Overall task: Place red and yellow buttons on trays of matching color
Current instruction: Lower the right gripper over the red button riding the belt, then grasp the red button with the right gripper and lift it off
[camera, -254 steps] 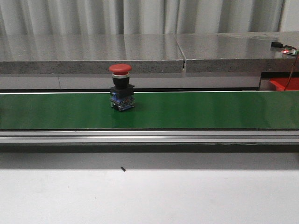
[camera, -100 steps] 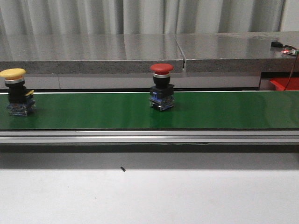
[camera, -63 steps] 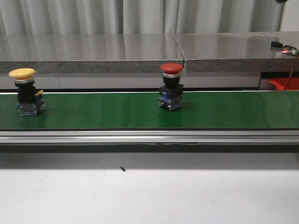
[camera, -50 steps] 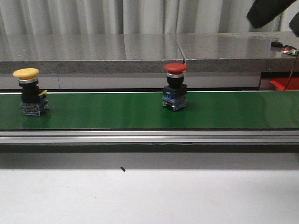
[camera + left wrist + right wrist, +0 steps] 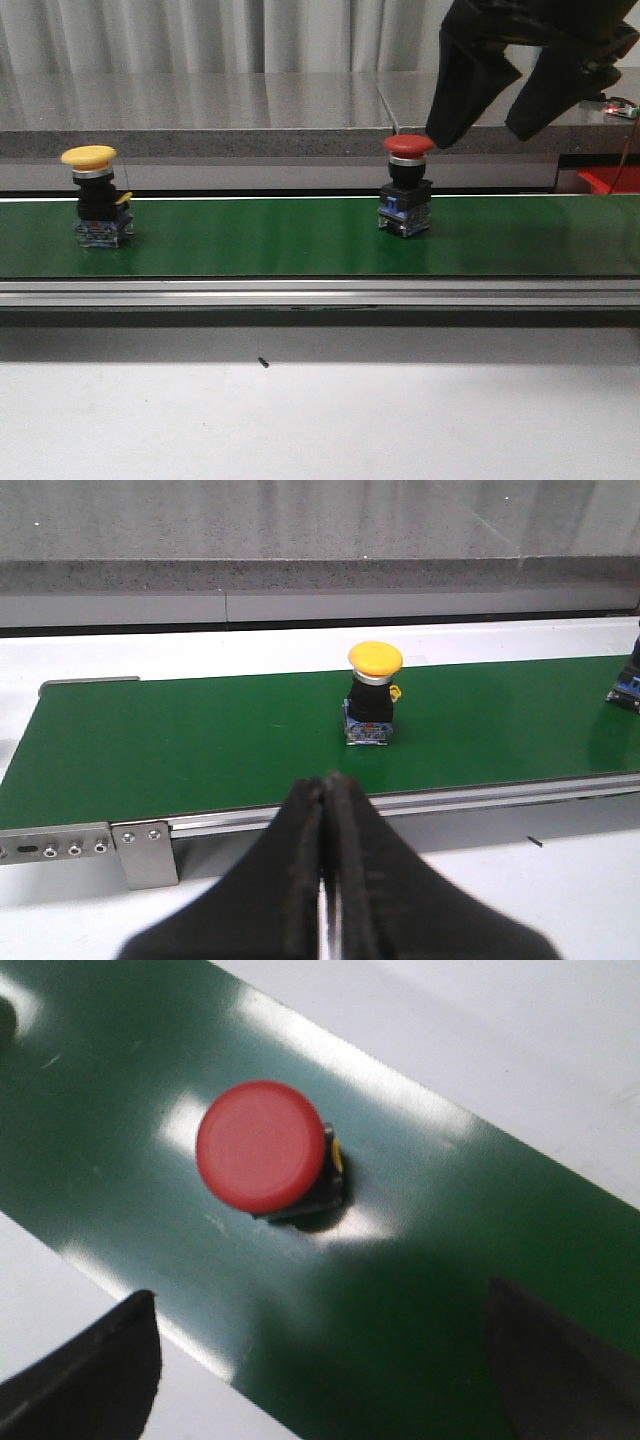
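Observation:
A red button (image 5: 408, 187) with a mushroom cap stands upright on the green belt (image 5: 300, 240), right of centre. My right gripper (image 5: 482, 132) hangs open just above and to the right of it, apart from it. Seen from the right wrist, the red cap (image 5: 262, 1146) lies below, between the wide-spread fingers (image 5: 100, 1370). A yellow button (image 5: 96, 196) stands upright at the belt's left end. It also shows in the left wrist view as the yellow button (image 5: 373, 691), ahead of my left gripper (image 5: 327, 790), whose jaws are pressed together on nothing. No yellow tray shows.
A grey stone ledge (image 5: 200, 115) runs behind the belt, with curtains beyond. A red tray corner (image 5: 608, 180) shows at the far right behind the belt. A white tabletop (image 5: 320, 420) lies in front, with a small dark speck (image 5: 263, 362).
Both buttons have ridden the belt to the right; the yellow one came in from the left. My right arm has dropped in from the upper right to just above the red button.

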